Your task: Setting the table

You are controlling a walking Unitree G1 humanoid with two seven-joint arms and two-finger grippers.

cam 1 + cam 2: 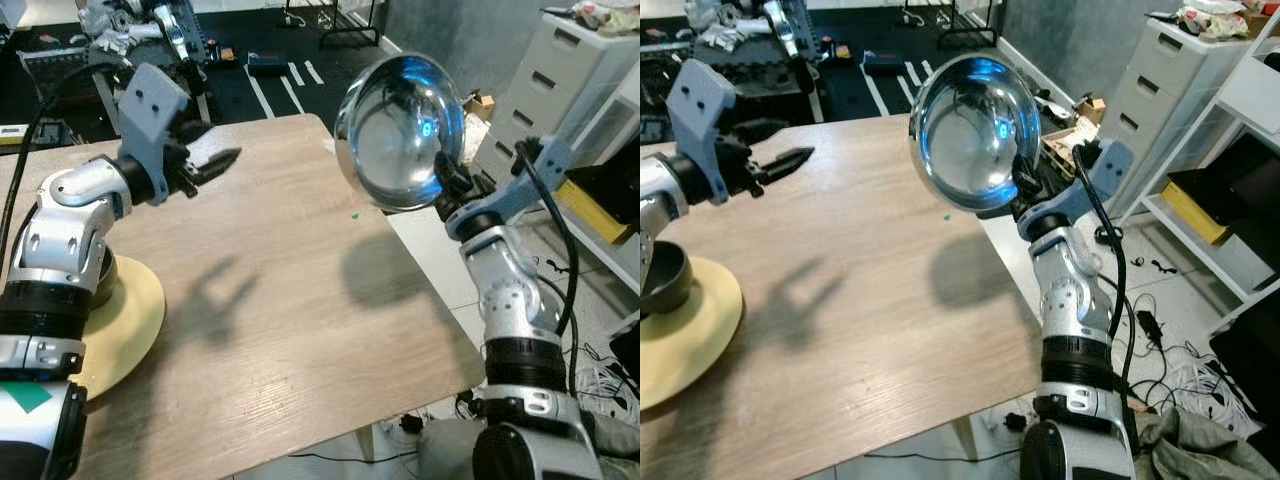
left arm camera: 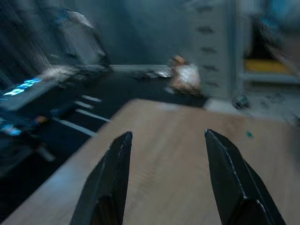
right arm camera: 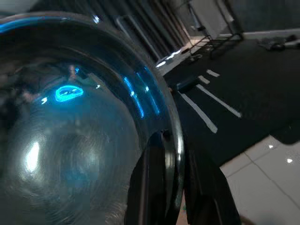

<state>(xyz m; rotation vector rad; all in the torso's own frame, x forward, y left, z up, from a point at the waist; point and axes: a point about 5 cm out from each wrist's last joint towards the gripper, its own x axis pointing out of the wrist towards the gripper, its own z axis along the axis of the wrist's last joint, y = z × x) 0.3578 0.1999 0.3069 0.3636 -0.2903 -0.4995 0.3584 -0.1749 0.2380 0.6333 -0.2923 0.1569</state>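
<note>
A shiny metal bowl (image 1: 400, 130) is held up on edge above the right side of the wooden table (image 1: 280, 300). My right gripper (image 1: 1025, 185) is shut on its rim, one finger (image 3: 152, 183) inside the bowl (image 3: 70, 140) and one outside. Over the table's back left, my left gripper (image 1: 215, 165) hovers open and holds nothing; its two fingers (image 2: 115, 168) stand well apart in the blurred left wrist view. A pale yellow plate (image 1: 690, 330) lies at the table's left edge with a small dark bowl (image 1: 662, 280) on it, partly hidden by my left arm.
White drawers (image 1: 560, 70) and a shelf with a yellow item (image 1: 590, 210) stand to the right of the table. Cables (image 1: 1160, 330) lie on the tiled floor there. Behind the table is a black mat (image 1: 270, 85) with equipment.
</note>
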